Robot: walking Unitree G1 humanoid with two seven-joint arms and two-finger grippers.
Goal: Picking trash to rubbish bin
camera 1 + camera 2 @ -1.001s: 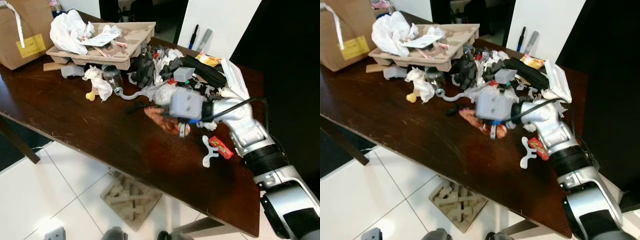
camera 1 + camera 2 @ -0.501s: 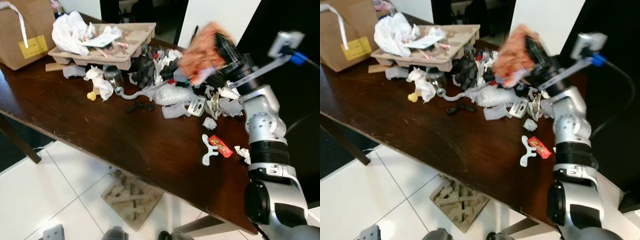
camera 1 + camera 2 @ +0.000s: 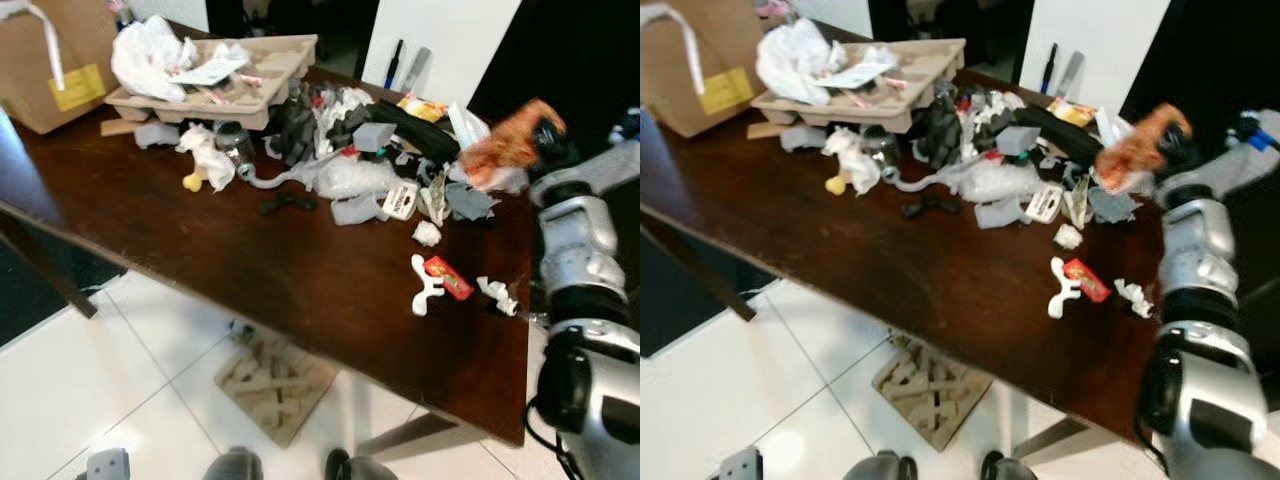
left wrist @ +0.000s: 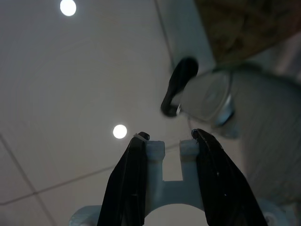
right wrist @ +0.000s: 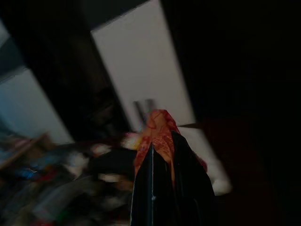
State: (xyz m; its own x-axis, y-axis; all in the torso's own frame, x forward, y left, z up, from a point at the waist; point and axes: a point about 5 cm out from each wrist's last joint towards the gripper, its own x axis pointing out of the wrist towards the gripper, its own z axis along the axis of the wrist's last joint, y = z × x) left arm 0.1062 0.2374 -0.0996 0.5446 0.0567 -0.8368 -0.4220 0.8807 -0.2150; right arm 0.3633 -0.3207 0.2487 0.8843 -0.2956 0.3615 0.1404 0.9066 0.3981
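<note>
An orange crumpled wrapper (image 3: 505, 140) is clamped between the closed fingers of the right gripper (image 3: 538, 135), raised above the far right corner of the dark wooden table (image 3: 200, 250). Trash is heaped along the table's far side beside a cardboard tray (image 3: 250, 85). The left gripper (image 4: 167, 141) is seen over pale floor tiles, its fingers slightly parted and holding a pale, notched piece.

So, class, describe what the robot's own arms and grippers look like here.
The right arm is built of silver metallic segments with black bands at the joints. The right gripper has long glossy black fingers. The left gripper has two curved black fingers gripping a pale bluish-white piece with a square notch.
</note>
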